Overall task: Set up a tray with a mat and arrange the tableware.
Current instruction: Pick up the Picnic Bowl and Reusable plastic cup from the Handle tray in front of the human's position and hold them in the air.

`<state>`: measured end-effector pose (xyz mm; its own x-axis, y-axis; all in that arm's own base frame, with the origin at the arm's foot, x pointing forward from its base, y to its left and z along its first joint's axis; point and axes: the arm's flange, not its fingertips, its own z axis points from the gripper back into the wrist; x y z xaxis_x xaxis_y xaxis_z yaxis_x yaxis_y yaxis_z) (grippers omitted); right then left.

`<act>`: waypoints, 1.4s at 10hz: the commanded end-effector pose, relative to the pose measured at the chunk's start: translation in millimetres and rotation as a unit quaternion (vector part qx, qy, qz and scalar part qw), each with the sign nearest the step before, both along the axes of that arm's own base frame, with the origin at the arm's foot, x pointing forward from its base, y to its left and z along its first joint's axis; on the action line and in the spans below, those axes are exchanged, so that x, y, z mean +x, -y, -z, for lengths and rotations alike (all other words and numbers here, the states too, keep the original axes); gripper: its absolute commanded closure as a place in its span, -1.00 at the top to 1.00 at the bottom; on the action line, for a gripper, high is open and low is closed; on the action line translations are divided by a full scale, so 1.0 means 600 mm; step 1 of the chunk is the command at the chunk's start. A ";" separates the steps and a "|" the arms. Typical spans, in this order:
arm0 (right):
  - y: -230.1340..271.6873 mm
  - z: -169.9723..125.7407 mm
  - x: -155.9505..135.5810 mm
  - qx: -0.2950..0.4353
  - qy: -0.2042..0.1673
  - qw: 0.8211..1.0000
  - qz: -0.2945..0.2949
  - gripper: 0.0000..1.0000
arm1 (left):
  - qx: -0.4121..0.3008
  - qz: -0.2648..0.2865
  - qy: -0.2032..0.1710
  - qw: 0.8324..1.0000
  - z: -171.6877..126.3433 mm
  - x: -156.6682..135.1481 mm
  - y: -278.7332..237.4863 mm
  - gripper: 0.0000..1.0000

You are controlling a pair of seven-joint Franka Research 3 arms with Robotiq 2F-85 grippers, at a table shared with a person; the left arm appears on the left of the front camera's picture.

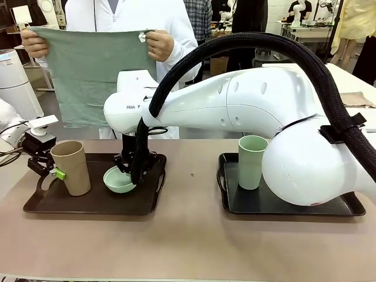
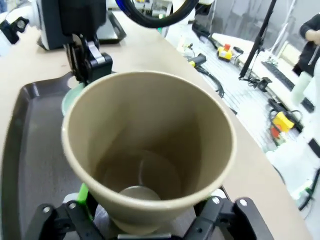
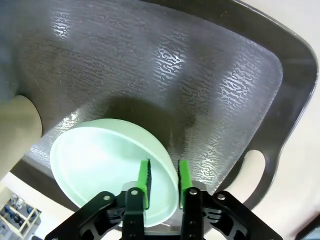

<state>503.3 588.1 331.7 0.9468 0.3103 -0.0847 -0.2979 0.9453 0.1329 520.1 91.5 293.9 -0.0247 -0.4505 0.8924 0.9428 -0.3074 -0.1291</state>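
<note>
Your left gripper (image 1: 57, 173) pinches the tan cup (image 1: 71, 167) around its middle, at the left end of the dark left tray (image 1: 88, 205). On the same tray your right gripper (image 3: 162, 186) clamps the mint bowl (image 1: 118, 181) by its rim, one green pad inside and one outside. The lettering (image 1: 133, 107) on that arm reads "FRAN". The pale green cup (image 1: 252, 162) stands upright on the right tray (image 1: 329, 210). Both trays sit on a beige table (image 1: 188, 247). Across it a person holds up a grey-green mat (image 1: 88, 70).
</note>
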 end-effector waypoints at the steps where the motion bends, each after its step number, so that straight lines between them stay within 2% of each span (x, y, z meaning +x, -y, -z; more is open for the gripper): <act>1: -0.012 -0.003 0.014 0.003 0.014 1.000 -0.011 -1.00 | -0.014 0.010 0.009 1.000 -0.003 0.007 -0.006 -0.44; 2: -0.012 -0.003 0.014 0.005 0.013 1.000 -0.012 -1.00 | -0.013 0.009 0.011 1.000 -0.006 0.005 -0.007 -0.99; 5: -0.012 -0.004 0.012 0.005 0.014 1.000 -0.013 -1.00 | -0.003 0.002 0.013 1.000 -0.012 0.001 -0.011 -1.00; 6: -0.012 -0.005 0.011 0.003 0.015 1.000 -0.012 -1.00 | 0.006 -0.005 0.013 1.000 -0.013 0.000 -0.011 -0.27; 8: -0.007 -0.009 0.012 0.004 0.014 1.000 -0.001 -1.00 | 0.011 -0.006 0.010 1.000 -0.026 -0.005 -0.011 -0.43; 9: 0.000 -0.022 0.008 0.014 0.014 1.000 0.000 -1.00 | 0.008 0.001 0.013 1.000 -0.048 -0.010 -0.007 -0.43; 10: 0.009 -0.053 -0.009 0.025 0.020 0.999 0.001 -1.00 | 0.012 0.007 0.029 0.999 -0.094 -0.024 0.000 -0.43; 12: 0.019 -0.136 -0.055 0.020 0.058 0.998 0.014 -1.00 | 0.041 0.000 0.046 0.998 -0.184 -0.040 0.017 -0.43; 14: 0.021 -0.237 -0.120 0.013 0.110 0.994 0.022 -1.00 | 0.055 0.001 0.081 0.995 -0.284 -0.078 0.041 -0.43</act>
